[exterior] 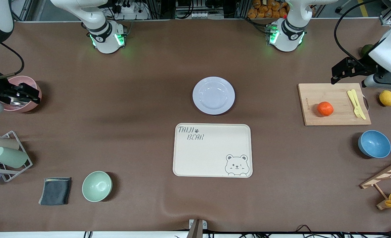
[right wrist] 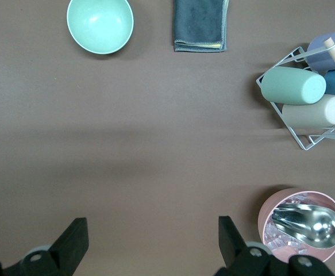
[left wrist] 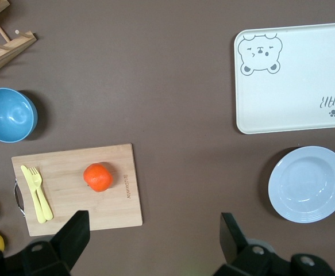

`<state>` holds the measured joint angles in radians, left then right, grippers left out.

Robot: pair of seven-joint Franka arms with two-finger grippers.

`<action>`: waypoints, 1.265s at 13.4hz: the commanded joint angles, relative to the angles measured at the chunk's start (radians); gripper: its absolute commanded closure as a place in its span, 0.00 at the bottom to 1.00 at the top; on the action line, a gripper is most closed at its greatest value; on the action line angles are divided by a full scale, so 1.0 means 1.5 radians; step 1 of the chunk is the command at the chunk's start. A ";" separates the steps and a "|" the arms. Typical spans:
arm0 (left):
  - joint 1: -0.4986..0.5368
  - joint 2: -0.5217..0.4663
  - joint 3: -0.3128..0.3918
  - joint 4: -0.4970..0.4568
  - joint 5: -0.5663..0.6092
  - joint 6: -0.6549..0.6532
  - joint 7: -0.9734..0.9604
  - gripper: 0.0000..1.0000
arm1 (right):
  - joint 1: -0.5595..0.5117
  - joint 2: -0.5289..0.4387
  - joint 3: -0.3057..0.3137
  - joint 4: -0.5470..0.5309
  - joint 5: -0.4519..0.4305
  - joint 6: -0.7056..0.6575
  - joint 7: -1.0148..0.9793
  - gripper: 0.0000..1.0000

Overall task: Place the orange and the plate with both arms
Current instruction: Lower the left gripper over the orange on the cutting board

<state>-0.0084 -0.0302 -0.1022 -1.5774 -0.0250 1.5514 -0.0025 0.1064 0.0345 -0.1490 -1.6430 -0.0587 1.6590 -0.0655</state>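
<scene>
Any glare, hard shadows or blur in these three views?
Front view: even light, soft shadows beside the small round orange and glossy pale round plate; green base LEDs tint the cloth. Left wrist view: sharp, faint sheen on the plate; open left pincer dark at the frame edge. Right wrist view: bright glare on the metal scoop in the pink bowl; right pincer open.

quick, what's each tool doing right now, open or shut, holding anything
Left tool: open, holding nothing, up near the cutting board at the left arm's end.
Right tool: open, holding nothing, up by the pink bowl.
</scene>
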 commanded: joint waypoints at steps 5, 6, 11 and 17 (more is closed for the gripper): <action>0.003 0.004 -0.002 0.000 0.011 0.003 0.009 0.00 | 0.013 0.003 -0.009 0.007 -0.001 -0.008 0.013 0.00; 0.003 0.005 -0.001 0.000 0.011 -0.001 -0.002 0.00 | 0.011 0.003 -0.009 0.007 -0.001 -0.010 0.013 0.00; 0.004 0.047 0.002 0.008 0.010 -0.002 -0.056 0.00 | 0.011 0.004 -0.009 0.004 -0.001 -0.017 0.013 0.00; 0.018 0.098 0.001 -0.075 0.024 -0.004 -0.112 0.00 | 0.013 0.005 -0.009 0.004 -0.001 -0.018 0.013 0.00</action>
<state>0.0116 0.1117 -0.0991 -1.6331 -0.0184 1.5493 -0.1582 0.1069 0.0376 -0.1505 -1.6435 -0.0587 1.6408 -0.0647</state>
